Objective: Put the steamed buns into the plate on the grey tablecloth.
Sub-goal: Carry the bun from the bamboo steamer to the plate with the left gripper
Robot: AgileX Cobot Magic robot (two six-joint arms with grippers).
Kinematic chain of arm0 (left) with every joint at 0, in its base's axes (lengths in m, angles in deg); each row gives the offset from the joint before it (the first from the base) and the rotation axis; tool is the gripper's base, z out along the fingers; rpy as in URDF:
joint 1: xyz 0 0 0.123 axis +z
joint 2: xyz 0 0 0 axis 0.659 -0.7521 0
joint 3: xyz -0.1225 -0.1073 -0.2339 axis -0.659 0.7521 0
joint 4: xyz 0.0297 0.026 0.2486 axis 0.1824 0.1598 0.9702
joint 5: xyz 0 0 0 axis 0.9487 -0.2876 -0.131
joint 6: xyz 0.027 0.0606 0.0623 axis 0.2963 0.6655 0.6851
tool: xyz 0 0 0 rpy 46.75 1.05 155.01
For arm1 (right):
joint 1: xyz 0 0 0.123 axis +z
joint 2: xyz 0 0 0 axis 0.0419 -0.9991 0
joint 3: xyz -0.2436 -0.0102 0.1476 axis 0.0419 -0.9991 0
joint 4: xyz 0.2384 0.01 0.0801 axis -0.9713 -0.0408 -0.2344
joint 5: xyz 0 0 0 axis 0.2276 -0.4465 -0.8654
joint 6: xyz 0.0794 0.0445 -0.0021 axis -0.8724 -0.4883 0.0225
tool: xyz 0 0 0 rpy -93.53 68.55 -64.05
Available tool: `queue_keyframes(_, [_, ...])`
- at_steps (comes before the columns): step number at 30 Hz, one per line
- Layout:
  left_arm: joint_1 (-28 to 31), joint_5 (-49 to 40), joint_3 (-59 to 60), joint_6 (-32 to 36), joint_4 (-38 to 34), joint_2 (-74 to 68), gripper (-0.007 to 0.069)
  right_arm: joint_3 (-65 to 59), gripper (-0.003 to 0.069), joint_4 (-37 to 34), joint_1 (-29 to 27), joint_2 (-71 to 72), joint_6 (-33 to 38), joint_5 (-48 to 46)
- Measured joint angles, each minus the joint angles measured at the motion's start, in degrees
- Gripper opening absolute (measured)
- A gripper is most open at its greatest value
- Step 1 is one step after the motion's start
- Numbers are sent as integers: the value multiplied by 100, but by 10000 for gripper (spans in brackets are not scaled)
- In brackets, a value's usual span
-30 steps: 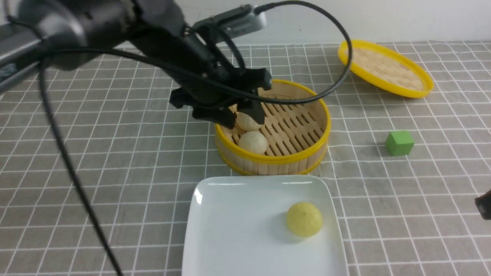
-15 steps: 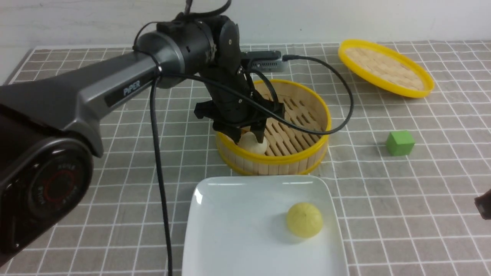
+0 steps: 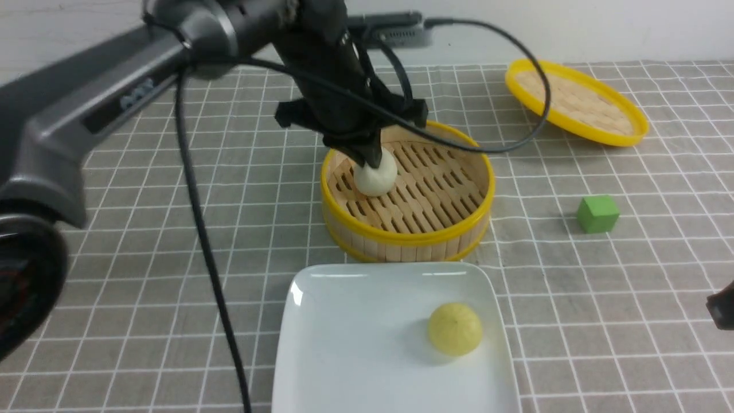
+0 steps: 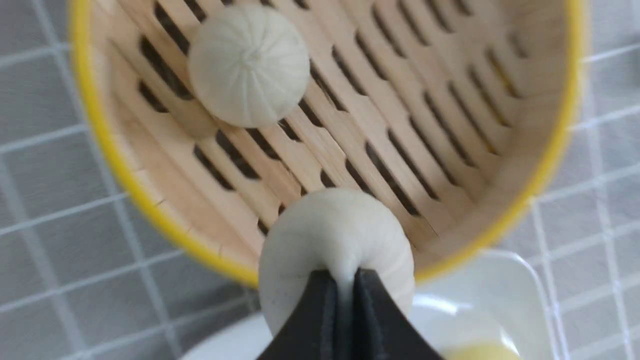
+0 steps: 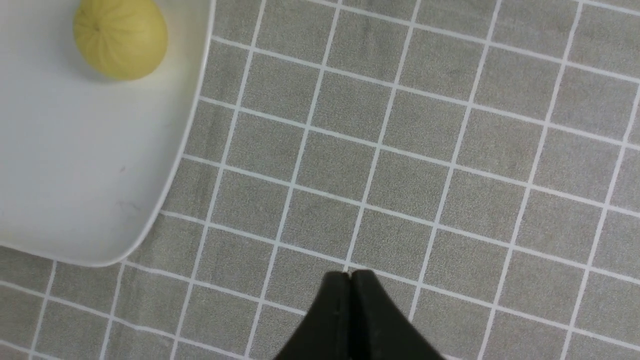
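My left gripper is shut on an off-white steamed bun, pinching its top and holding it above the bamboo steamer's floor. The left wrist view shows that held bun squeezed at the fingertips, with a second off-white bun lying in the steamer beyond it. In the front view that second bun is hidden. A pale yellow bun lies on the white square plate on the grey tablecloth. My right gripper hovers shut over the cloth right of the plate, holding nothing.
The round yellow-rimmed steamer basket stands just behind the plate. Its woven lid rests at the back right. A green cube sits on the cloth right of the basket. The left arm's black cable hangs down over the cloth.
The left gripper went down over the nearer off-white bun in the steamer, closed on it and lifted it. The right gripper stayed put.
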Motion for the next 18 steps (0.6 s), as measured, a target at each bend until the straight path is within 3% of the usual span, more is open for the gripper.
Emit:
queue_keyframes(4, [0, -243, 333, 139, 12, 791, 24, -4, 4, -127, 0, 0, 0, 0])
queue_keyframes(9, [-159, -310, 2014, 38, -168, 1176, 26, -7, 7, -173, 0, 0, 0, 0])
queue_keyframes(13, [-608, 350, 3174, 19, -168, 1031, 29, -11, 12, -173, 0, 0, 0, 0])
queue_keyframes(18, [-804, 1121, 3441, -134, -118, 852, 60, -11, 17, -179, 0, 0, 0, 11])
